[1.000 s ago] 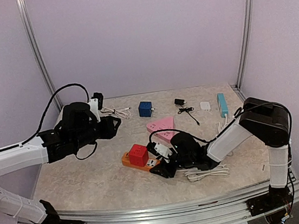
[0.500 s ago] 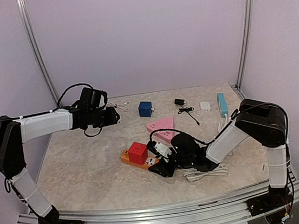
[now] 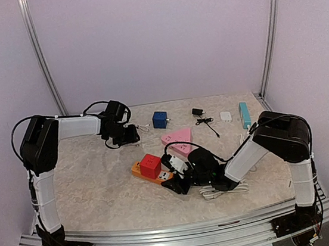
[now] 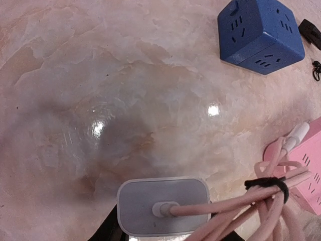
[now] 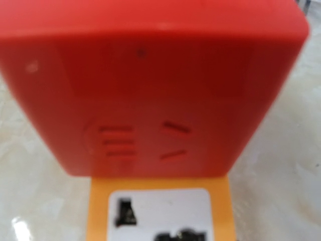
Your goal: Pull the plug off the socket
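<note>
A red cube plug (image 3: 152, 166) sits on an orange power strip (image 3: 139, 173) in the middle of the table. My right gripper (image 3: 173, 181) lies low at the strip's near end and looks shut on it. In the right wrist view the red cube (image 5: 150, 85) fills the frame above the orange strip (image 5: 100, 206); my fingers do not show there. My left gripper (image 3: 130, 134) is at the back left, shut on a white charger (image 4: 155, 206) with a pink cable (image 4: 241, 198). A dark finger (image 4: 106, 230) shows beside the charger.
A blue cube socket (image 3: 160, 119) and a pink triangular socket (image 3: 178, 138) stand behind the strip. A black adapter (image 3: 198, 112), a small white charger (image 3: 226, 116) and a teal strip (image 3: 244, 115) lie at the back right. A coiled white cable (image 3: 224, 190) lies under the right arm.
The left arm has stretched out and dropped low toward the back left, with its gripper staying near the white cable. The right arm and the orange strip have barely moved.
</note>
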Action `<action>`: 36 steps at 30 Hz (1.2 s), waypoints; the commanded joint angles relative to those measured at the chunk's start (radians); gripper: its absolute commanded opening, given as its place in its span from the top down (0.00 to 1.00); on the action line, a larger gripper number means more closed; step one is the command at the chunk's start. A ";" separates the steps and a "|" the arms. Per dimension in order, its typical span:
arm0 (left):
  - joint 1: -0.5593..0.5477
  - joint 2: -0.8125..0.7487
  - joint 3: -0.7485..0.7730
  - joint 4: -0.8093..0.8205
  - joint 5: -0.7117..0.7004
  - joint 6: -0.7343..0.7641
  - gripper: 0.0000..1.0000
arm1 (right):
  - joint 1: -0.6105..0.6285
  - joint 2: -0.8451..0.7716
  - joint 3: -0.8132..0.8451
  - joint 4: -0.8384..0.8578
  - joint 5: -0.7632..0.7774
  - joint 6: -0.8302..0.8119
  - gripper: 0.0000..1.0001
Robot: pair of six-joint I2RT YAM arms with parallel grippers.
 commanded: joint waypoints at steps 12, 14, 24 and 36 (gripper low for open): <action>0.040 -0.003 0.076 -0.085 0.045 0.029 0.36 | 0.016 0.060 -0.054 -0.114 0.035 0.031 1.00; 0.040 -0.033 0.065 -0.084 0.046 0.033 0.32 | 0.017 0.060 -0.054 -0.111 0.035 0.032 1.00; -0.009 -0.281 -0.155 0.020 0.086 0.055 0.21 | 0.019 0.052 -0.066 -0.101 0.042 0.038 1.00; -0.330 -0.715 -0.570 0.128 -0.084 0.073 0.10 | 0.031 0.065 -0.037 -0.130 0.057 0.034 1.00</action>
